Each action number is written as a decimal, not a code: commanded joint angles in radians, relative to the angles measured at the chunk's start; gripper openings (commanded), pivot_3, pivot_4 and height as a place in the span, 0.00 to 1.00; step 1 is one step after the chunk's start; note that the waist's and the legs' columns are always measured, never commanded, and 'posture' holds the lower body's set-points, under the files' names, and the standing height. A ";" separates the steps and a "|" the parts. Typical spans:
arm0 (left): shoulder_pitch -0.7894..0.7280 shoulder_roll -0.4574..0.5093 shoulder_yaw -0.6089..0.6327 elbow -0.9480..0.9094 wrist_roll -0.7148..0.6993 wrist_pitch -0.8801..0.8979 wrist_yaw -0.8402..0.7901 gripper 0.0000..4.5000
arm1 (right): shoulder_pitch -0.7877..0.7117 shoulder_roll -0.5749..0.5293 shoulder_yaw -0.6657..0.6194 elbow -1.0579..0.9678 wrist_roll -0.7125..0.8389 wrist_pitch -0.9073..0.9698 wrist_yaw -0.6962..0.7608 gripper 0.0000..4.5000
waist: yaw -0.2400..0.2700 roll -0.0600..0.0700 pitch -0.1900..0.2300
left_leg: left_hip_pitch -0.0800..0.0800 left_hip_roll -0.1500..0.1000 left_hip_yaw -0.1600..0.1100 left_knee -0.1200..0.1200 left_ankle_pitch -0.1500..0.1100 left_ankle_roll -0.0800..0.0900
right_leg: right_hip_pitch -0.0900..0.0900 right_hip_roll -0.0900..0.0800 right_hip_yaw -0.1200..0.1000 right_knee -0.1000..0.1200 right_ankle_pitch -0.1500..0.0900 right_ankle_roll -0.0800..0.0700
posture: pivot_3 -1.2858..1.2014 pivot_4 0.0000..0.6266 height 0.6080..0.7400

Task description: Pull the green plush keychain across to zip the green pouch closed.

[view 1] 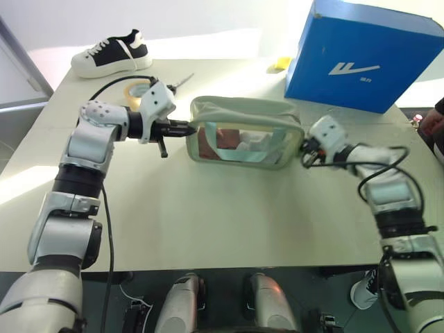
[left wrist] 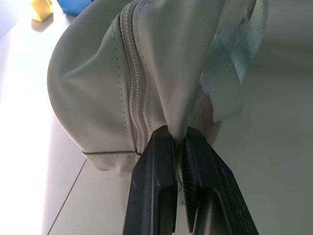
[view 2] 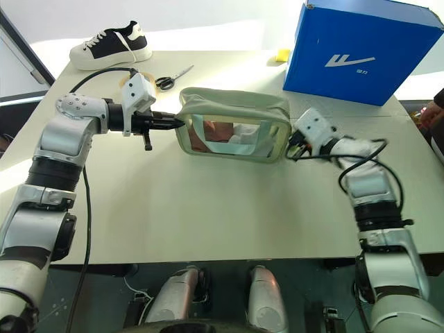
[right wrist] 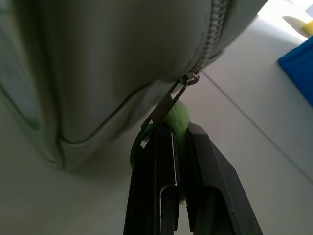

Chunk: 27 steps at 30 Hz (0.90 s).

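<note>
Left gripper (left wrist: pixel 180 142) pinches the pale sage-green soft pouch (view 1: pixel 243 114) at its left end. Right gripper (right wrist: pixel 178 134) clamps the lime-green fuzzy keychain (right wrist: pixel 177 117) at the right end. Zipper appears fully closed; only release seems left.

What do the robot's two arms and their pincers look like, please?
Both arms are built of silver-grey rounded shells joined by black segments, with a loose black cable looping along each. White blocky wrist housings carry the left pincer and the right pincer. Each pincer has two slim black fingers; their inner pads are ribbed.

Greens, blue, black and white on a pale bench (view 1: pixel 208 229)

Sage-green pouch (view 1: pixel 243 114), lime keychain (right wrist: pixel 177 120), blue shoebox (view 1: pixel 368 55) with white logo, black-and-white shoe (view 1: pixel 112 54).
</note>
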 commanded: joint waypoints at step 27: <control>-0.018 0.129 0.123 -0.143 -0.137 0.184 -0.049 0.98 | -0.115 -0.398 -0.160 -0.480 0.466 0.484 0.459 1.00 | 0.001 0.000 0.000 | 0.000 0.004 -0.001 0.000 -0.002 0.002 | -0.001 0.000 0.000 -0.001 0.000 -0.001 | 0.52 0.24 1.00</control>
